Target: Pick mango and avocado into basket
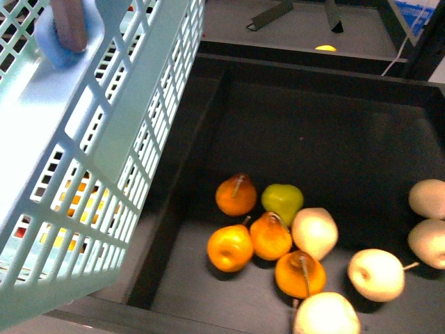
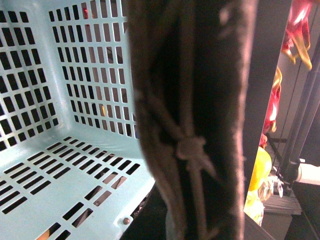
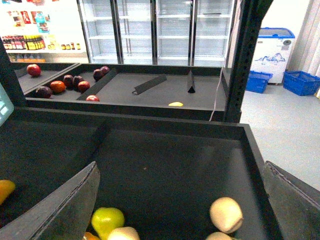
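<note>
Hanging basket (image 1: pixel 104 139): light teal, slotted, tilted in the air over the left edge of the black bin (image 1: pixel 313 132); the left wrist view shows its bare floor.
Handles (image 2: pixel 190 125): brown, tied with a whitish zip tie (image 2: pixel 191 148), close against the left wrist camera.
Left fingers: out of sight in every view, so I cannot tell their state.
Mango (image 1: pixel 325 48): small bright yellow shape on the grey shelf (image 1: pixel 299 28) beyond the bin's far edge, near that shelf's front edge; too small for detail.
Right gripper (image 3: pixel 180 167): fingers (image 3: pixel 60 207) spread wide, nothing between them, above the bin.
Orange pears (image 1: pixel 268 236): four, clustered toward the bin's near edge, a yellow-green fruit (image 1: pixel 281 200) just beside them.
Pale fruit (image 1: pixel 314 233): several, from the cluster out to the bin's right edge.
</note>
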`<action>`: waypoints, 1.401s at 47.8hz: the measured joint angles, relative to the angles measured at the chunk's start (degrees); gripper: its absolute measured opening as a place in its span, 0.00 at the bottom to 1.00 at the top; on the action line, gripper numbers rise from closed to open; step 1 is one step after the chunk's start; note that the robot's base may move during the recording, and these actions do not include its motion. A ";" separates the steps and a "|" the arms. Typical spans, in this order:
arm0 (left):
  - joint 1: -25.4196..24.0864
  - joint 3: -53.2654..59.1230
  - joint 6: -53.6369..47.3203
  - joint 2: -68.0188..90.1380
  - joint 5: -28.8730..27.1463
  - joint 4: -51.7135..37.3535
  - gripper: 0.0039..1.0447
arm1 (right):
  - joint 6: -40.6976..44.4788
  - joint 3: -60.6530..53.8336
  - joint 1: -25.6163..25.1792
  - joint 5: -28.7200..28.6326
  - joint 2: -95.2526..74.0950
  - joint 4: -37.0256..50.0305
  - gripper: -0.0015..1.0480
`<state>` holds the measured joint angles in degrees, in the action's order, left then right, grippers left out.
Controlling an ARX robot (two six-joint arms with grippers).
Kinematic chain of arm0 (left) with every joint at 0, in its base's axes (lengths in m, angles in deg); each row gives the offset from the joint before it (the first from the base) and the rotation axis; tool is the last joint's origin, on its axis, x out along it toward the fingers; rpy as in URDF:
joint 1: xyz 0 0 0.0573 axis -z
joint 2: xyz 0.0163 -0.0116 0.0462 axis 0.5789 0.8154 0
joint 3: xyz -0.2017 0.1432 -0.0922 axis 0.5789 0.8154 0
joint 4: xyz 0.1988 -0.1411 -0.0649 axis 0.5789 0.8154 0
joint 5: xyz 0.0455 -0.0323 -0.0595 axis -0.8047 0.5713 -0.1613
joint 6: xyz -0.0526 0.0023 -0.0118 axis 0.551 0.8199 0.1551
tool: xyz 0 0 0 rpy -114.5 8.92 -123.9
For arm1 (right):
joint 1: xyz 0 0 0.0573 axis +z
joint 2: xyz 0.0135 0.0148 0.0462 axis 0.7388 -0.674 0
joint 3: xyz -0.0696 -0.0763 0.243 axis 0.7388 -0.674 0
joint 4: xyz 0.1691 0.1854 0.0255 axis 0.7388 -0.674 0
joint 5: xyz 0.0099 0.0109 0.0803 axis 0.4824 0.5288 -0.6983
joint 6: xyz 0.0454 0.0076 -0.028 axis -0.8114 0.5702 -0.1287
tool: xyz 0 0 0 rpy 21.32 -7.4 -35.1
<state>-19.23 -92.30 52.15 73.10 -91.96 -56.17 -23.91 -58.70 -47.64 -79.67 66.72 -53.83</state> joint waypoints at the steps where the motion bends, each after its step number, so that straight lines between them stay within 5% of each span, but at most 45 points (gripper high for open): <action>1: 0.00 0.00 0.00 0.04 0.02 0.00 0.07 | 0.00 0.00 0.00 0.00 0.00 0.00 0.93; 67: -0.02 0.02 0.02 0.04 -0.35 0.02 0.07 | 0.00 0.02 -0.02 -0.04 0.02 0.09 0.93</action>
<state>-19.25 -92.28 52.17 73.14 -92.31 -56.15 -23.91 -58.68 -47.66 -79.71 66.75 -53.74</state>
